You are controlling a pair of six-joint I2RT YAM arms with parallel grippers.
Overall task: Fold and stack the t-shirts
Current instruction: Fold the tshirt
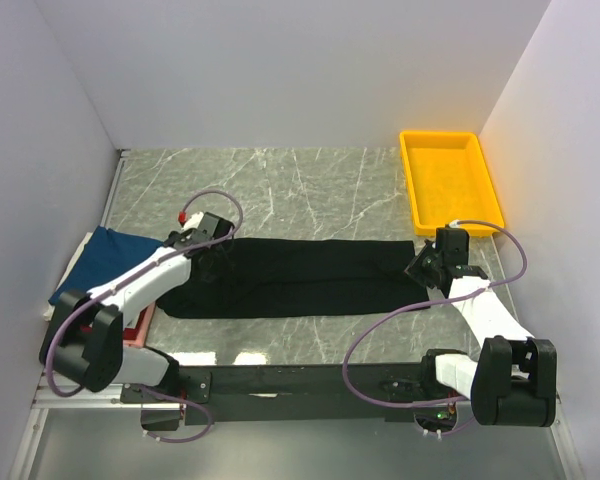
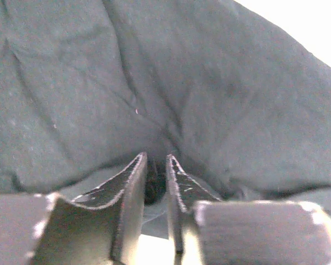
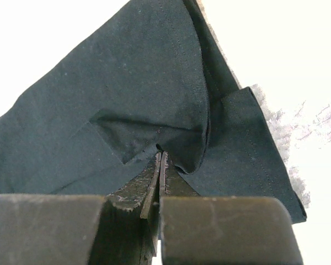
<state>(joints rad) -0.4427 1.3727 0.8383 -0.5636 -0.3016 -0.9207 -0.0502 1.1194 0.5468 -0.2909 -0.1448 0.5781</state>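
Marble desk (image 1: 280, 180), black trousers (image 1: 310, 275) gripped at one end.
My right end effector (image 3: 160, 165) is clamping one edge, my left end effector (image 2: 156, 179) closing on the other, so the trousers are lying flat between them for an even fold.

The top view is bright and even. Light falls from above, and the white walls (image 1: 280, 70) look soft and pale. The robot arms (image 1: 145, 275) drop only faint grey shadows on the desk (image 1: 280, 190). Two small shiny white spots sit on the desk near its front edge. The yellow tray (image 1: 448, 185) glows strongly. The black trousers are so dark there that their folds hardly show. In both wrist views the trousers look grey-green and a bit grainy, and the background burns out to plain white. The left end effector (image 2: 156, 160) and the right end effector (image 3: 161, 155) sit close to the lens and look soft and blurry.
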